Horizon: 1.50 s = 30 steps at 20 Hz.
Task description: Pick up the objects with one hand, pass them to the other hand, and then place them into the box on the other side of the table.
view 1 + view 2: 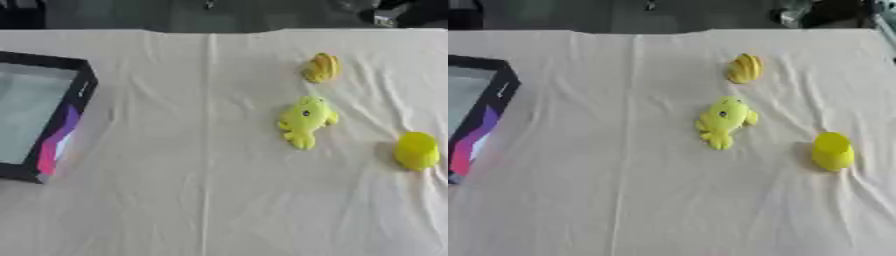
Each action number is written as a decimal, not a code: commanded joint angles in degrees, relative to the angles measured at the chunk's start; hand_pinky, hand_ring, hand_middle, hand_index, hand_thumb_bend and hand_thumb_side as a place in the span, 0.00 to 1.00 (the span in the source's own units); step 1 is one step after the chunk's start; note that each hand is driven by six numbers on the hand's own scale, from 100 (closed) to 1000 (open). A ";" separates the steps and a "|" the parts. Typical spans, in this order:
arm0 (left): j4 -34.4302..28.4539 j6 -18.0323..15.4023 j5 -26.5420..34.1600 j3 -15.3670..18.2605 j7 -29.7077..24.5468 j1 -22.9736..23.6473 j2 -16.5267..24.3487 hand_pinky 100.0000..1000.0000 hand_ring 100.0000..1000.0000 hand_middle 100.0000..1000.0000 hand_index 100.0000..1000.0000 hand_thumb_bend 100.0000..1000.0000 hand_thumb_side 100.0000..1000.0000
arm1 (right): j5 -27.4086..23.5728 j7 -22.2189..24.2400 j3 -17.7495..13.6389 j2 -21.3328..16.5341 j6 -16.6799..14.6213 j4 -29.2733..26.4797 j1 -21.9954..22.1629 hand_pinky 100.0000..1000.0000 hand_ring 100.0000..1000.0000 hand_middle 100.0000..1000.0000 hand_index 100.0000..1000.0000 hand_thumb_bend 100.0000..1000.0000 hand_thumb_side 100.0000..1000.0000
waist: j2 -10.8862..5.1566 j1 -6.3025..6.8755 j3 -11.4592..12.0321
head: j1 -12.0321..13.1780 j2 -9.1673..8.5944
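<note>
Three yellow things lie on the right half of a table [175,200] covered with a cream cloth [219,75]; the cloth is creased, with one long fold running from the far edge to the near edge just left of the middle, and finer wrinkles fanning out toward the right edge; beyond the far edge the room is dark and blurred, with only a few pale shapes near the far right corner that cannot be made out.

Neither hand shows in either view, so whether they are released, clenched or grasping anything cannot be told.

An open box [74,107] with black walls sits at the left edge of the table, a band of purple, pink and white on the outer side that faces the middle; its pale inside floor appears bare.

Nearest the far edge lies a striped yellow-orange object [322,68]; just nearer than it, apart from it, lies a bright yellow-green soft toy [305,121] with a dark eye spot; well apart from the toy, close to the right edge, stands a plain yellow rounded object [416,150]; all three rest on the cloth, well away from the box.
</note>
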 commanded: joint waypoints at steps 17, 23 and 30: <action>-2.16 0.53 0.09 -0.17 -0.50 0.89 2.32 0.87 0.76 0.76 0.81 0.80 0.52 | 11.62 18.76 5.83 0.50 -10.98 -4.07 -0.28 0.91 0.87 0.82 0.88 0.41 0.10 | -0.53 -0.04 -0.05 | 1.30 0.34; -2.75 0.59 0.55 -0.29 -0.80 1.14 1.94 0.88 0.77 0.76 0.81 0.78 0.53 | 14.41 22.02 5.28 3.46 -12.65 -0.38 0.42 0.90 0.86 0.81 0.89 0.41 0.12 | 0.10 0.40 0.11 | 0.71 0.34; -3.97 0.23 1.11 -0.45 -1.89 1.17 1.46 0.89 0.77 0.77 0.82 0.75 0.55 | 17.59 21.44 5.55 6.77 -14.28 4.56 0.91 0.90 0.86 0.81 0.89 0.42 0.12 | 0.99 1.16 0.78 | -0.46 -0.04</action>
